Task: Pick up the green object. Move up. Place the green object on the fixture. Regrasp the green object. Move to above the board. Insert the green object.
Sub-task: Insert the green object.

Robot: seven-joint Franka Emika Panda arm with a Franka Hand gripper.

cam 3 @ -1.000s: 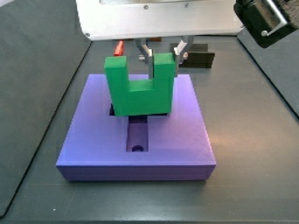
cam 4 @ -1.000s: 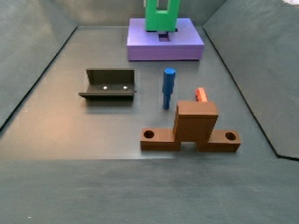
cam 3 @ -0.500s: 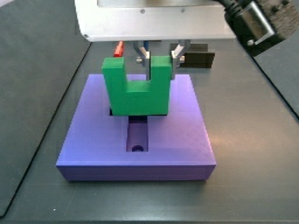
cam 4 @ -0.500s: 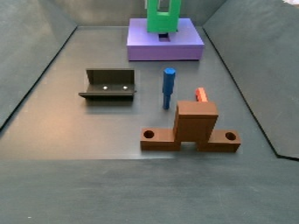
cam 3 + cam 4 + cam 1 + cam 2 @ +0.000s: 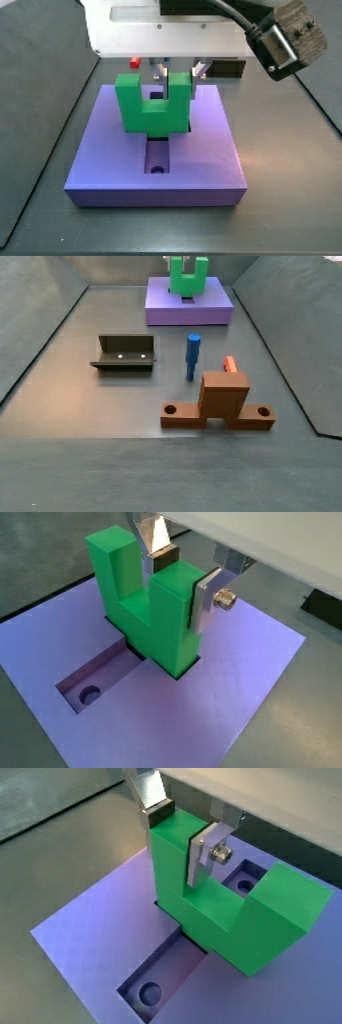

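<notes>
Worktop (image 5: 80, 386): dark grey, walled; carries all items below.

Board (image 5: 214, 155): purple slab at the far end of the worktop in a side view (image 5: 214, 311). Recess partly visible; near arm of the recess open, with one round hole showing near its near end (image 5: 156, 168). A second hole shows in a wrist view (image 5: 242, 885), behind the green piece.

Brown block (image 5: 222, 396): near right, stepped, with two side lugs; a thin red bar (image 5: 229, 363) just behind it, contact not clear. Not part of the task.

Fixture (image 5: 124, 354): dark bracket, left of centre, well apart from the board. Empty, so the placing and regrasp steps are judged complete.

Green object (image 5: 156, 105): U-shaped, upright, notch upward, over the middle of the board. In both wrist views its lower end sits inside the recess (image 5: 167, 662), though depth of seating cannot be told. Insertion judged under way, not confirmed finished.

Blue peg (image 5: 193, 356): upright, centre of the worktop, between fixture and brown block. Untouched.

Gripper (image 5: 187, 574): above the board, clamped on the right-hand upright of the green object as the side view shows it; one silver finger (image 5: 210, 600) flat against the outer face, the other down in the notch (image 5: 151, 793).

Outstanding, by judgement: press the piece fully home, release, withdraw upward. Pick-up, lift, fixture placement, regrasp and move over the board appear done.
</notes>
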